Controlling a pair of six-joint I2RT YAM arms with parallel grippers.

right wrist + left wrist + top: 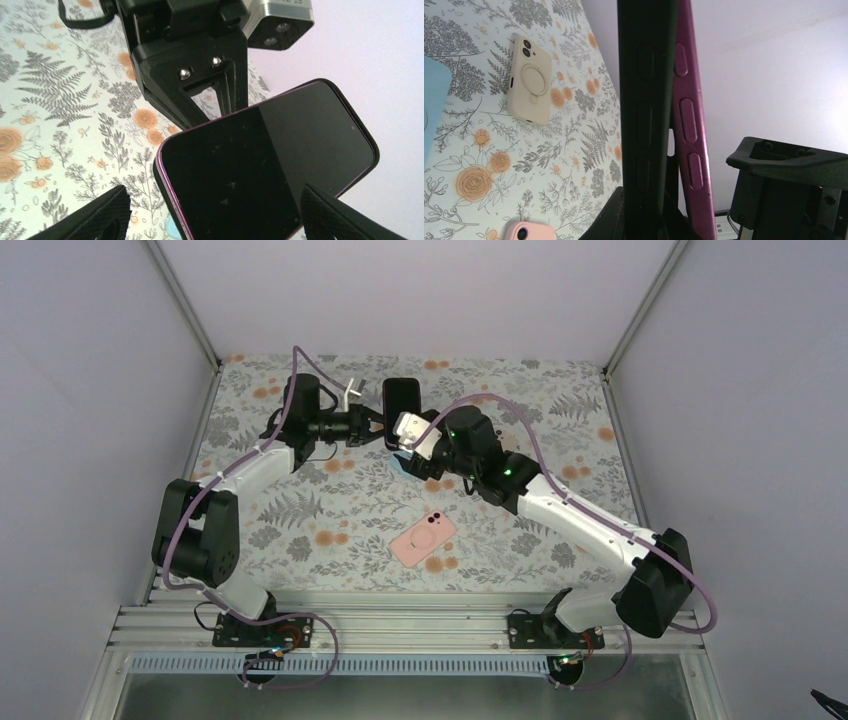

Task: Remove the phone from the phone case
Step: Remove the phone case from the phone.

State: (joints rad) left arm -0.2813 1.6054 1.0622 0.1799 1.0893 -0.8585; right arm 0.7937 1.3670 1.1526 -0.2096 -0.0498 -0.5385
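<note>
Pale lavender walls [420,290] are closing in on three sides of a table spread with a floral cloth [300,510] of grey ferns and orange blooms. Above the far middle of that cloth, the left gripper [375,425] is holding the phone case [646,100] up in the air, its fingers [611,217] pressed together on the lower end of the black shell. The case is showing as a matte black edge with three raised oblong button covers. The phone [265,165] is sitting beside it as a glossy purple-magenta body with oblong side buttons of its own. In the left wrist view its purple edge is leaning away from the black shell, with the two close at the top and a gap opening lower down. From the right wrist, the phone is turning a dark, dusty screen towards the camera, and a thin purple rim is running round its rounded corners. The right gripper [215,190] is standing spread wide, with one ribbed pad on either side of the phone. The left-hand pad [85,220] is hanging clear of it, while the other is sitting just beside its edge, and I cannot tell whether it is touching. On the cloth below, a pink case [423,540] is lying flat near the middle, a cream case [528,80] with a ring on its back is lying farther off, and a pale blue item [434,100] is showing at the frame edge.
</note>
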